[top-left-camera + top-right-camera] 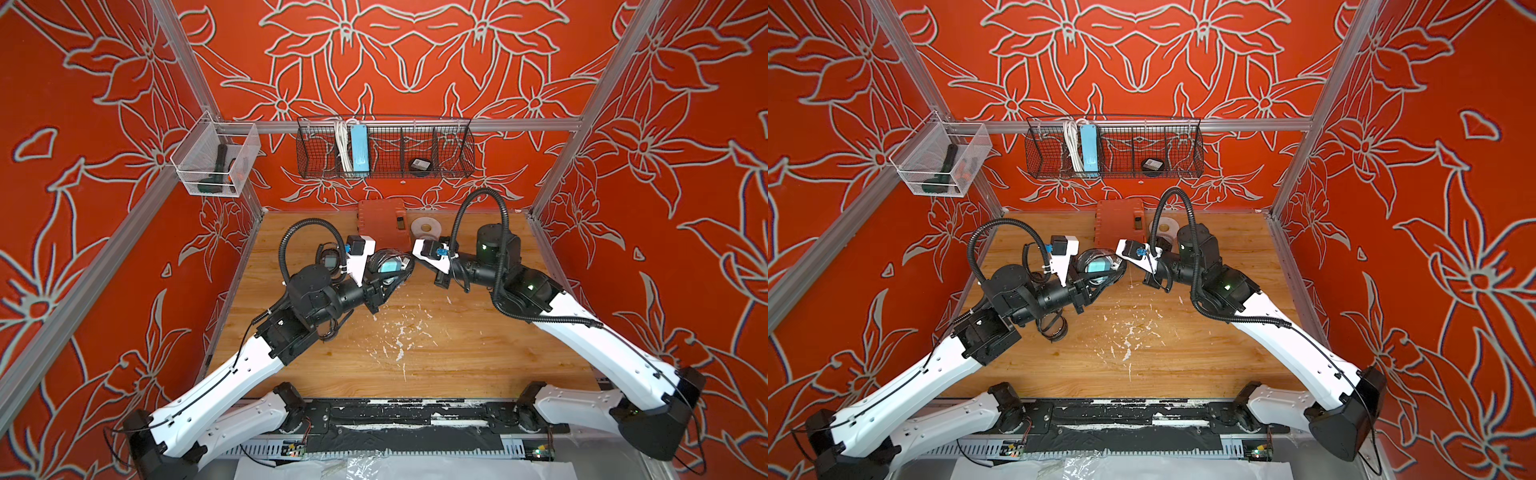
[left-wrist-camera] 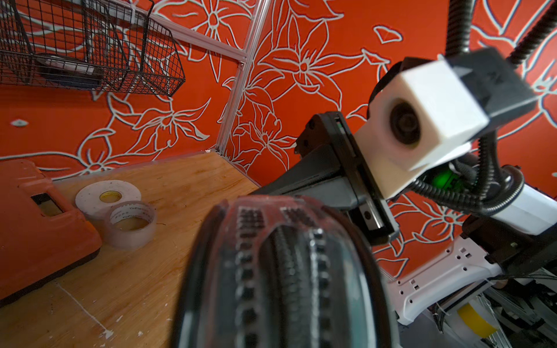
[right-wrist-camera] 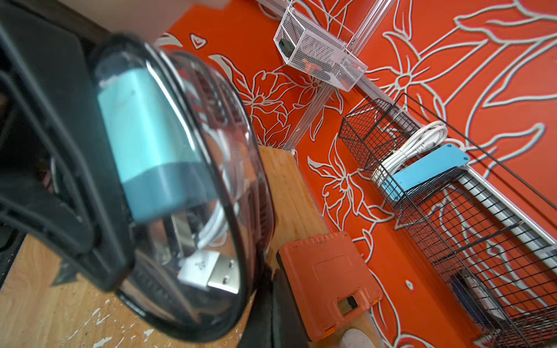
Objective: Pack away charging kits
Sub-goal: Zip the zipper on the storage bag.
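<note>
**Item under inspection:** one pouch (image 1: pixel 390 266), oval, black-rimmed and clear-faced. It is held off the bench (image 1: pixel 415 353), just in front of the orange tool case (image 1: pixel 382 222) on the robot's side. Through the clear face the right wrist view shows a teal plug (image 3: pixel 150 144) and a white cable (image 3: pixel 212 229) with its USB connector (image 3: pixel 211 272), both inside.

**Tools:** The left tool (image 1: pixel 384 286) is clamped across the pouch body. The right tool (image 2: pixel 271 191) is closed, with its tips at the pouch's zip edge. Whether it pinches the zip pull cannot be told.

**Handling, as judged:**
- The kit looks light.
- The clear face appears thin, glossy and likely to dent or slip under pads.
- The black rim and zip band (image 2: pixel 286 241) look firmer and textured, so they make the better hold.
- The contents lie loose and would shift if the pouch tips. The plug is the densest part and would drag that end down.
- Any pull on the zip needs the body braced against it.

**Other:** Two tape rolls (image 2: pixel 120 208) sit just beside the case.
</note>
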`<action>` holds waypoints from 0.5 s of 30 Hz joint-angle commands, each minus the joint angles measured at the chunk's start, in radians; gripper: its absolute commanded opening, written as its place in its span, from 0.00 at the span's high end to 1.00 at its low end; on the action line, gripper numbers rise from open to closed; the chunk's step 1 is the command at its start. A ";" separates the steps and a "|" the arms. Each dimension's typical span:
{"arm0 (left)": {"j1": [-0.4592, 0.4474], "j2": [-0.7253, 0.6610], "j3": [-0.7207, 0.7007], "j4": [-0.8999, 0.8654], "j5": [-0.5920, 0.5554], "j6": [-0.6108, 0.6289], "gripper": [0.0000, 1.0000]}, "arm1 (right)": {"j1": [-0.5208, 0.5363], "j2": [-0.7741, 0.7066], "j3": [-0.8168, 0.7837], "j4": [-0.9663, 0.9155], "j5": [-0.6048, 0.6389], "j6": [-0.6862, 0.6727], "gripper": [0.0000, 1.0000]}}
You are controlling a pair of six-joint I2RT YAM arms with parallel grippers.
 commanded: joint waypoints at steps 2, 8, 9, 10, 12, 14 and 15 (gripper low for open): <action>-0.005 0.018 0.003 -0.091 0.043 0.030 1.00 | -0.016 -0.008 0.078 0.069 -0.005 -0.049 1.00; -0.006 0.021 -0.013 -0.078 0.034 0.029 1.00 | -0.016 -0.013 0.097 0.045 -0.088 -0.034 1.00; -0.007 0.025 -0.011 -0.076 0.035 0.027 1.00 | -0.017 -0.015 0.095 0.038 -0.121 -0.031 1.00; -0.006 0.030 -0.007 -0.075 0.038 0.026 1.00 | -0.017 -0.016 0.089 0.038 -0.144 -0.027 1.00; -0.006 0.037 -0.006 -0.071 0.043 0.022 1.00 | -0.016 -0.020 0.073 0.053 -0.163 -0.012 1.00; -0.005 0.035 -0.011 -0.061 0.042 0.018 1.00 | -0.016 -0.021 0.060 0.074 -0.144 0.008 0.96; -0.005 0.029 -0.020 -0.052 0.028 0.012 1.00 | -0.016 -0.022 0.058 0.077 -0.111 0.026 0.83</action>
